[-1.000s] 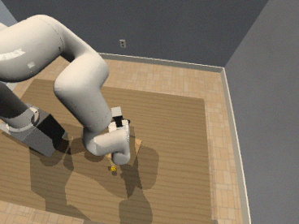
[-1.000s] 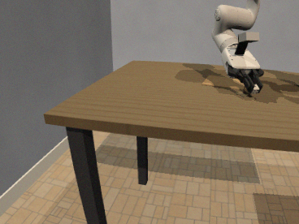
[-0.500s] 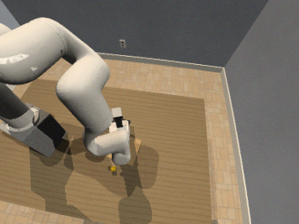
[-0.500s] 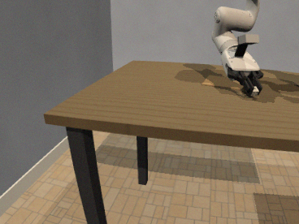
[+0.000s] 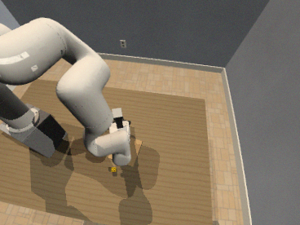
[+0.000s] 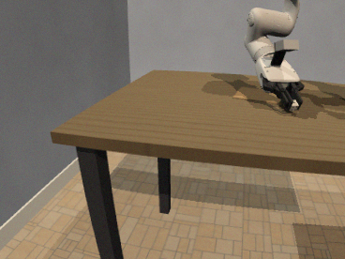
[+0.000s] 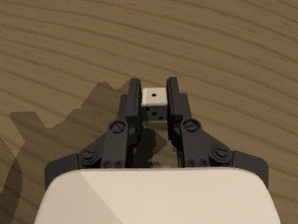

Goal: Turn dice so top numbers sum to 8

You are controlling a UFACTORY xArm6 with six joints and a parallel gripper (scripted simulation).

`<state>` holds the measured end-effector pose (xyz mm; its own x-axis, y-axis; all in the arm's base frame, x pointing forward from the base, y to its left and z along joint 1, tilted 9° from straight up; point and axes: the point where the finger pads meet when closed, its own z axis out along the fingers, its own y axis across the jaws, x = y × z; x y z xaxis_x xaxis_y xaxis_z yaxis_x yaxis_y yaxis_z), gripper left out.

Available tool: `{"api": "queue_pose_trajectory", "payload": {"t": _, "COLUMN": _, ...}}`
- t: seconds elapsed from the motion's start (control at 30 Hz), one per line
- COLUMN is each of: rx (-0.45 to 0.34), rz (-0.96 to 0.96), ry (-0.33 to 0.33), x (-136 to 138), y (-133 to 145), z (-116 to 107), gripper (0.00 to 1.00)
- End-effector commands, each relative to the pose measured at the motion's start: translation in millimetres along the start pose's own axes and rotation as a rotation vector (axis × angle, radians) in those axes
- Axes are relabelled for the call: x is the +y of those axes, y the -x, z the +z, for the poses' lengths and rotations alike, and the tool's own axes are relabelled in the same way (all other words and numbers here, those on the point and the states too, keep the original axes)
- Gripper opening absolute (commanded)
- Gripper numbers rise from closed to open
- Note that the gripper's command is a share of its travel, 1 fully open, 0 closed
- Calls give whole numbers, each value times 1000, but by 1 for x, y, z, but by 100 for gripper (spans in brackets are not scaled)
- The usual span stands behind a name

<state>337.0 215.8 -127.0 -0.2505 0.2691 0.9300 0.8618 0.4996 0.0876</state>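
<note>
1 arm bent, gripper (image 6: 292,104) (image 7: 153,91) closed on die

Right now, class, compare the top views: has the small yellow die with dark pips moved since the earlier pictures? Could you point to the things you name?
No. The small yellow die (image 5: 113,169) sits at the same spot against the edges of the brown wooden table (image 5: 183,143) (image 6: 141,113) (image 7: 225,50).
</note>
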Motion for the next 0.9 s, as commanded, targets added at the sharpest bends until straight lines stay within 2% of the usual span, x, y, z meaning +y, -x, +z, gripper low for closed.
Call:
{"api": "queue_pose_trajectory", "payload": {"t": 0.0, "rx": -1, "rz": -2, "ry": 1, "x": 1, "y": 0, "z": -1, "gripper": 15}}
{"api": "queue_pose_trajectory", "payload": {"t": 0.87, "rx": -1, "rz": -2, "ry": 1, "x": 1, "y": 6, "z": 2, "gripper": 15}}
